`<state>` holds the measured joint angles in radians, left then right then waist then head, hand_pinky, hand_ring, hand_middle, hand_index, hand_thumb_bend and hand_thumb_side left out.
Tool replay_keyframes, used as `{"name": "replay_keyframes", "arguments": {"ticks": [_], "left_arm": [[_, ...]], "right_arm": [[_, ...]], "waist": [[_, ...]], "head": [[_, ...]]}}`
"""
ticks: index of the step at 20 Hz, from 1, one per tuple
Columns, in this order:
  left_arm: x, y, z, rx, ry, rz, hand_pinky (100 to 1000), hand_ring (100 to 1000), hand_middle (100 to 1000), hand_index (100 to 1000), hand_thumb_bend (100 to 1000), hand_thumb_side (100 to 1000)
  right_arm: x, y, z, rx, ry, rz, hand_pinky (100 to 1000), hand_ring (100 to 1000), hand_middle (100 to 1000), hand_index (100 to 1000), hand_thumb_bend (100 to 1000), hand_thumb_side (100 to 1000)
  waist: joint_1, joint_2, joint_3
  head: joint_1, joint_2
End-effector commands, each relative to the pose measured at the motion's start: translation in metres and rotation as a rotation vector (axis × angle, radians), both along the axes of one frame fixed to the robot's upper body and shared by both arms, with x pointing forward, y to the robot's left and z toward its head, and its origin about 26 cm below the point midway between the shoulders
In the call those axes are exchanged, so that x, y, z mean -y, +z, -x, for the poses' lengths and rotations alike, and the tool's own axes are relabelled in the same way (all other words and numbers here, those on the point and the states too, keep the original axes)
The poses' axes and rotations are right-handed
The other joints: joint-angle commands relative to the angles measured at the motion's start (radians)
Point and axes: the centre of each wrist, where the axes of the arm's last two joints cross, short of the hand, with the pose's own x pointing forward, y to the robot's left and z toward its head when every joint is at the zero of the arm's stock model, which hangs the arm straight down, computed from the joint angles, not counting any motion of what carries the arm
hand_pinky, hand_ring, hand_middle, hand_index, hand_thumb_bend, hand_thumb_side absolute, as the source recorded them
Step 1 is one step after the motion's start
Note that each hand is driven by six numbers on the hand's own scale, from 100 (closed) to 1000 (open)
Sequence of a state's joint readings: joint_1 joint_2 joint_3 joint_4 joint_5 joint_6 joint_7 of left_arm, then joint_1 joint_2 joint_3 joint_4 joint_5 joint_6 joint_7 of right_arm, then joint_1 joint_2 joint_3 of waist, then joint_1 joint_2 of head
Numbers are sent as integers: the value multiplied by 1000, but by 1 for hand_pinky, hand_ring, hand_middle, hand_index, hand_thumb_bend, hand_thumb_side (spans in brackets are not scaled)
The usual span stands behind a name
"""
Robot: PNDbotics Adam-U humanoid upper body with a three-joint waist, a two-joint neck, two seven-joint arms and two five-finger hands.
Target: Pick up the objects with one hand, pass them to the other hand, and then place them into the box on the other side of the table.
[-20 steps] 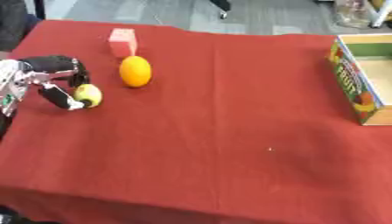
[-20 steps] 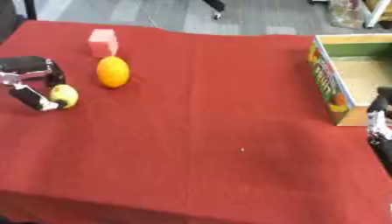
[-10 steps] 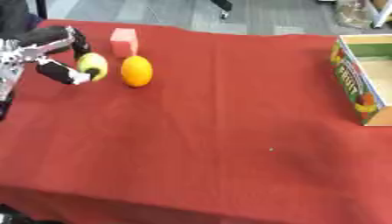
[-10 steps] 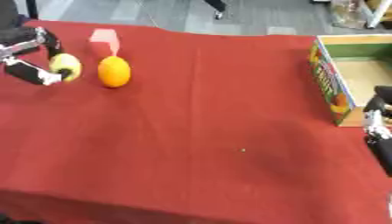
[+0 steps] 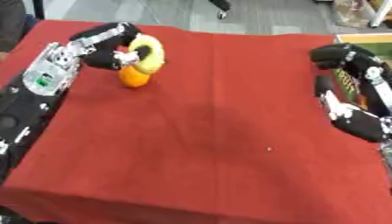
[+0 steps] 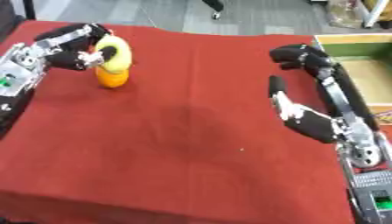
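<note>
Two hands up, handover not made. Left hand (image 5: pixel 103 46) upper left, fingers curled round yellow fruit (image 5: pixel 148 53), above orange (image 5: pixel 133 77). Right hand (image 6: pixel 310 118) mid-right, fingers spread, well apart. Risk: fruit slips in transfer, rolls off red table (image 5: pixel 199 131), misses box (image 6: pixel 358 65) at right edge.

A yellow, lemon-like fruit (image 5: pixel 148 53) is held just above an orange (image 5: pixel 133 78), far from the box (image 6: pixel 361 74).
</note>
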<state>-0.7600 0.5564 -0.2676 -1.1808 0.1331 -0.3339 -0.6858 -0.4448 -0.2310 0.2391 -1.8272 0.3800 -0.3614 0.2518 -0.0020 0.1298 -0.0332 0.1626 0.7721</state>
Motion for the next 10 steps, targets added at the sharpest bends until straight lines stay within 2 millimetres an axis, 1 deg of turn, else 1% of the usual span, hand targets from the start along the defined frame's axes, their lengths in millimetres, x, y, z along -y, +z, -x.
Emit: {"name": "replay_keyframes", "arguments": {"ticks": [1,6,10], "left_arm": [[21,4,-5,-52,-82,6,651,471,387,503,100,597],[48,-2,-7,-138,-152,53,655,471,385,500,100,609],[65,-3,-6,-198,-202,69,659,473,386,501,100,616]], "right_arm": [[-17,14,-1,83,107,134,734,754,724,806,100,498],[-37,25,-4,203,187,269,736,737,702,820,100,456],[-44,29,-5,300,182,354,740,722,686,835,100,428]], "waist": [[5,-34,2],[5,-32,6],[4,-31,9]], "head": [[-8,-2],[-17,-2],[-19,-2]]}}
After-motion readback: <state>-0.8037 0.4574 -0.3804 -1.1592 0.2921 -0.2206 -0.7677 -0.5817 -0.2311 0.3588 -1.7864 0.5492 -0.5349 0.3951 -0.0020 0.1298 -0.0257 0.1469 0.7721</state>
